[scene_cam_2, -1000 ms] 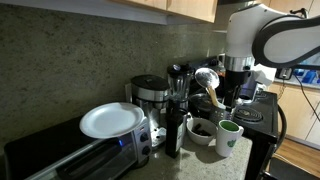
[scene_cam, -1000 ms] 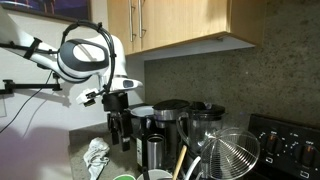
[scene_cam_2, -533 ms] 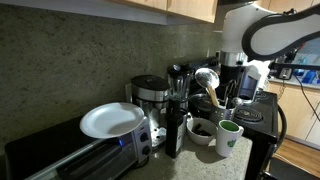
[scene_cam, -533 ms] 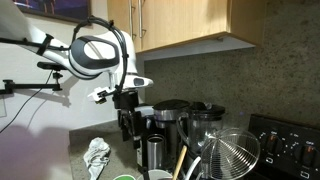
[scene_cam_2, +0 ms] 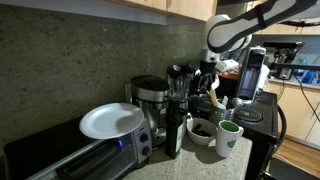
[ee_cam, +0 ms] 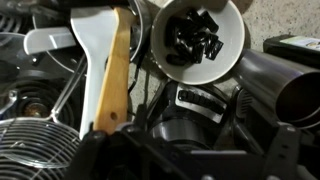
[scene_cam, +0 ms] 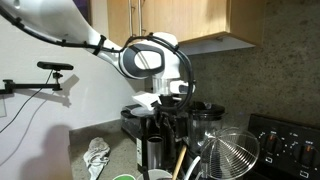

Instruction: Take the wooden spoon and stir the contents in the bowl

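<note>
Currently the Robotiq gripper [ee_cam: 190, 148] hovers over the counter clutter, jaws spread, empty. Long pale wooden spoon [ee_cam: 112, 85] leans handle-up beside a white plastic spatula [ee_cam: 93, 45], near the white bowl of dark pieces [ee_cam: 229, 55]. Handle-up likely suits a top grab.

Arm [scene_cam: 62, 27]: glossy white rounded link housings, dark rings at the joints (a black cable loops around the large joint). Gripper [scene_cam: 172, 116]: matte black body under a white flange
</note>
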Robot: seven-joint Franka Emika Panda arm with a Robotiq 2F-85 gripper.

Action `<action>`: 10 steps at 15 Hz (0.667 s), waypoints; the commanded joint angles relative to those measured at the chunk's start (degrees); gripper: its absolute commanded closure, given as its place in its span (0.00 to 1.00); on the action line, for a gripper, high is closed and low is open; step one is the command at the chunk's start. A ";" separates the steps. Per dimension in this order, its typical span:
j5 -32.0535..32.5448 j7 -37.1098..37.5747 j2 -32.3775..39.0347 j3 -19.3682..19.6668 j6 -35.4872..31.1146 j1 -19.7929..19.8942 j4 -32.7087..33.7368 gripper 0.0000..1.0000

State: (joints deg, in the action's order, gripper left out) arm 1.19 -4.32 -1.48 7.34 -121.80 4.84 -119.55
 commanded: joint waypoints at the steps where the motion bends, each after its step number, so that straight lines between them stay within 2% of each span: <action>1: -1.57 -2.18 4.94 0.09 5.16 1.10 8.34 0.00; 3: 0.10 -1.37 5.30 0.18 7.88 1.58 10.18 0.00; 10: 4.32 0.83 2.44 0.02 14.16 2.18 9.50 0.00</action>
State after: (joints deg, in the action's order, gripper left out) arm 3.79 -4.66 2.22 7.60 -111.50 7.15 -112.44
